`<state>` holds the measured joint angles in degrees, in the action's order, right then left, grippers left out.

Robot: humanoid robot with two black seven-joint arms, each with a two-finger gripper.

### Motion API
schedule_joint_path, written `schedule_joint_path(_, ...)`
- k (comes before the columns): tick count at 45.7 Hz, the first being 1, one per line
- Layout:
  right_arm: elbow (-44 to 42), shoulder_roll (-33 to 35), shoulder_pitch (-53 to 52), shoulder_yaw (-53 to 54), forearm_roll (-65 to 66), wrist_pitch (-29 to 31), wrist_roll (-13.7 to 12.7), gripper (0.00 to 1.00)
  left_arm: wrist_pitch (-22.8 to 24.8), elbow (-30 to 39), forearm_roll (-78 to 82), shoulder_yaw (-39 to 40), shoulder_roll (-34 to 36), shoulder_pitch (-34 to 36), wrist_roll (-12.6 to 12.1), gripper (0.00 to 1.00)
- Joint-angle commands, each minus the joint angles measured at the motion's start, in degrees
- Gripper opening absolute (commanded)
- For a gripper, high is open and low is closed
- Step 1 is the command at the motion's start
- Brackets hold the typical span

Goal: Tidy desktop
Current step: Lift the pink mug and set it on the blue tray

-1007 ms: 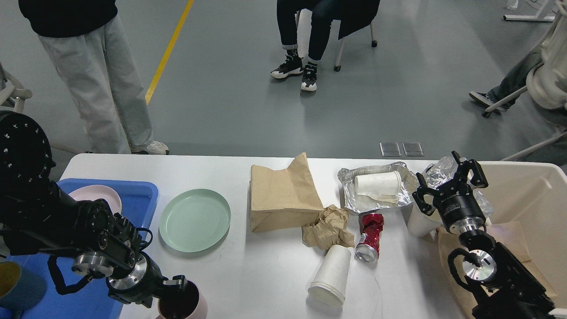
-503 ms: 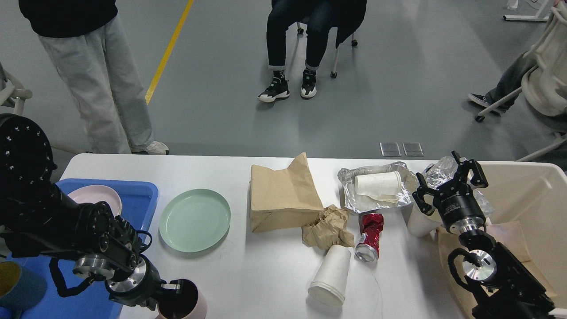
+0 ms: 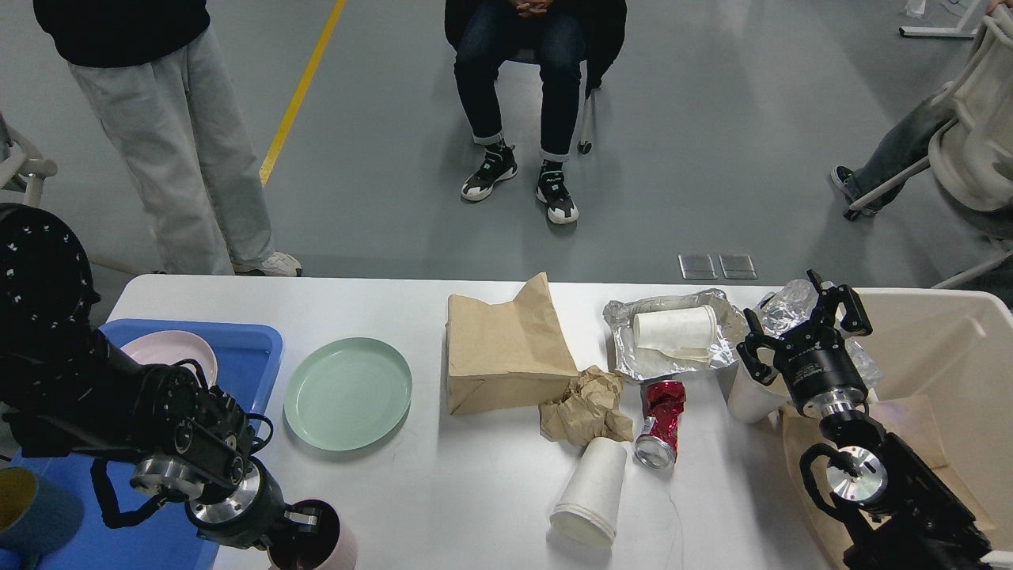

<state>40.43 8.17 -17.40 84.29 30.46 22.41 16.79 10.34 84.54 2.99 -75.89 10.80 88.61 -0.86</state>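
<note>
A matte white desktop is seen. Brown paper forms the creased bag; crinkled, shiny foil and a glossy red metal can are shown.

A green plate lay near a brown paper bag. A crushed red can lay beside a toppled white paper cup.
</note>
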Motion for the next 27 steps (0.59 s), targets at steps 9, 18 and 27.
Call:
schedule_joint_path(9,0.00,0.00,0.00,0.00,0.04,0.00,0.00,1.00,4.15,2.38,0.35,-1.19,4.66,6.92,-0.01,0.00)
schedule_joint_path(18,-0.08,0.00,0.00,0.00,-0.04,0.00,0.00,1.00,16.81,7.38,5.28,-5.85,5.98,24.22,0.24,0.00)
schedule_joint_path(27,-0.08,0.00,0.00,0.00,0.04,0.00,0.00,1.00,32.97,8.44,5.19,-7.43,8.18,40.48,3.14,0.00)
